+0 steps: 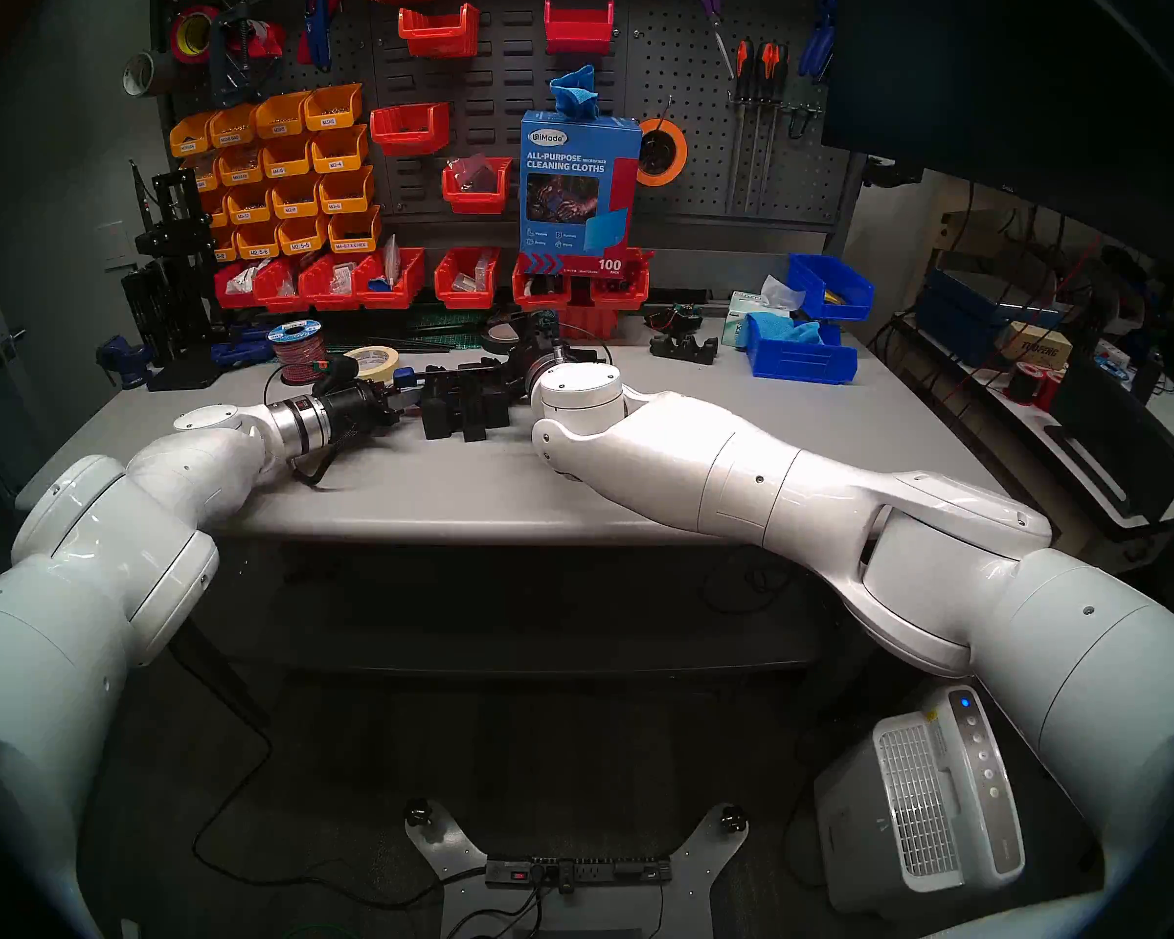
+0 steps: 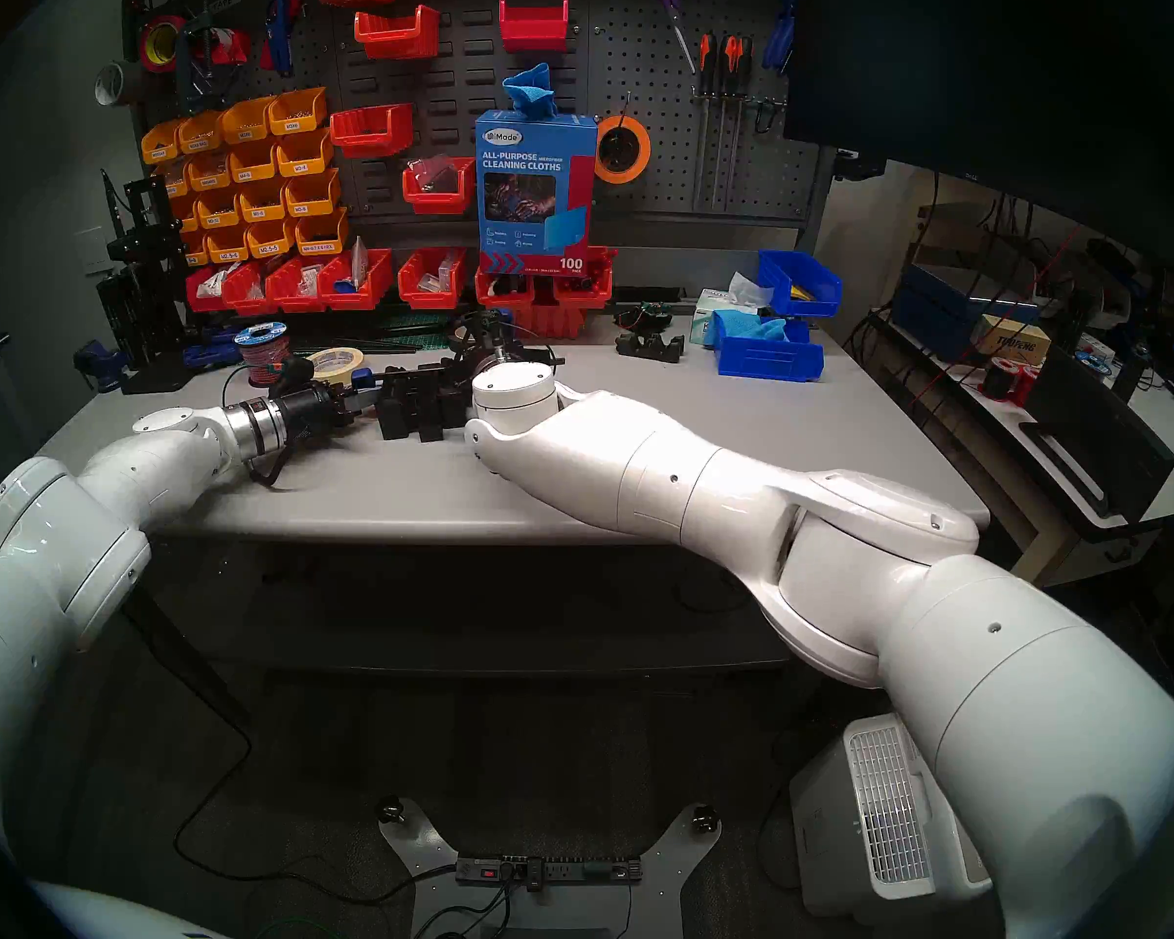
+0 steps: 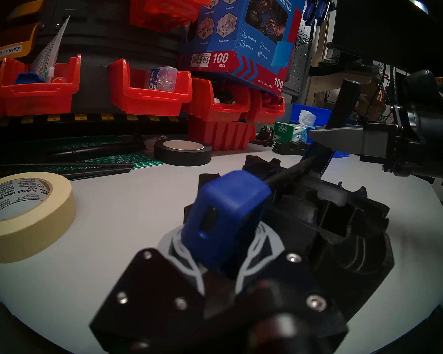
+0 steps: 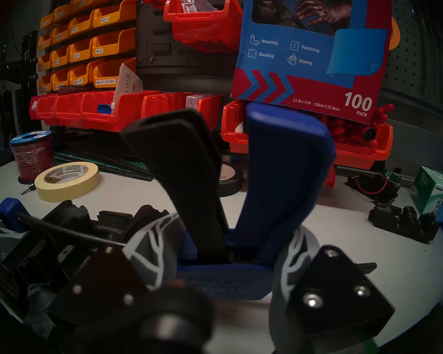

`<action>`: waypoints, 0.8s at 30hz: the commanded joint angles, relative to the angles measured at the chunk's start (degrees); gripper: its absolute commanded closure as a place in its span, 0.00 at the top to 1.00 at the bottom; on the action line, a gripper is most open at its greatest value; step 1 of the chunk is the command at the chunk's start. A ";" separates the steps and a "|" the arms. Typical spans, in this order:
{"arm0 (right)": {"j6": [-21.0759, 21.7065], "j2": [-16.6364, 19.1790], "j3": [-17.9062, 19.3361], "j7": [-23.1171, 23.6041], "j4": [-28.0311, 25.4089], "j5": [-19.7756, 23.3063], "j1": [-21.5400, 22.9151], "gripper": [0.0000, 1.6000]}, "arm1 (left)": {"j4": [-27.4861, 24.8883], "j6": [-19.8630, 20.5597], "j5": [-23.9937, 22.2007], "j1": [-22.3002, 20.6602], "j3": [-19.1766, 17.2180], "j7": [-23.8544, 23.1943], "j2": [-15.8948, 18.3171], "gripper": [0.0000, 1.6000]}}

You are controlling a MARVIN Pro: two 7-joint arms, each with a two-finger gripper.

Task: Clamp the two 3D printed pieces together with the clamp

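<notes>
Blue box (image 1: 579,185): "ALL-PURPOSE CLEANING CLOTHS", "100 PACK". Orange bin (image 4: 112,75): "M4-0.7 X 6 HEX". Tissue box (image 3: 289,131): "KIMTECH".
</notes>
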 commanded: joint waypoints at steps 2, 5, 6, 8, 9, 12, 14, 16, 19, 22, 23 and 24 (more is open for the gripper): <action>-0.28 -6.47 -0.99 2.93 -4.91 1.07 0.80 0.00 | -1.93 -0.29 -0.24 -2.24 -0.27 -0.07 -2.43 0.00; -0.40 -6.40 -1.21 2.70 -4.89 1.41 0.95 0.00 | -1.86 -0.30 -0.23 -2.22 -0.29 -0.04 -2.32 0.00; -0.44 -6.12 -1.25 2.65 -4.89 1.52 1.03 0.00 | -1.75 -0.30 -0.23 -2.20 -0.29 -0.01 -2.09 0.00; -0.56 -6.45 -1.44 2.44 -4.87 1.77 1.07 0.00 | -1.84 -0.30 -0.23 -2.23 -0.30 -0.03 -2.30 0.00; -0.59 -6.07 -1.46 2.40 -4.87 1.84 1.16 0.00 | -1.69 -0.30 -0.23 -2.20 -0.31 0.01 -1.99 0.00; -0.73 -6.11 -1.67 2.18 -4.85 2.17 1.28 0.00 | -1.67 -0.30 -0.22 -2.20 -0.33 0.03 -1.97 0.00; -0.81 -6.10 -1.80 2.02 -4.84 2.39 1.38 0.00 | -1.63 -0.31 -0.22 -2.19 -0.35 0.06 -1.93 0.00; -0.91 -6.42 -1.96 1.88 -4.82 2.60 1.42 0.00 | -1.72 -0.31 -0.22 -2.22 -0.37 0.05 -2.14 0.00; -1.06 -6.48 -2.18 1.65 -4.80 2.91 1.55 0.00 | -1.70 -0.31 -0.22 -2.23 -0.39 0.07 -2.14 0.00; -1.18 -6.40 -2.38 1.42 -4.76 3.23 1.70 0.00 | -1.63 -0.30 -0.21 -2.22 -0.42 0.11 -2.01 0.00; -1.23 -7.07 -2.51 1.32 -4.72 3.36 1.64 0.00 | -1.83 -0.29 -0.22 -2.29 -0.43 0.07 -2.51 0.00; -1.27 -6.36 -2.52 1.28 -4.74 3.42 1.80 0.00 | -1.57 -0.29 -0.21 -2.23 -0.45 0.15 -1.94 0.00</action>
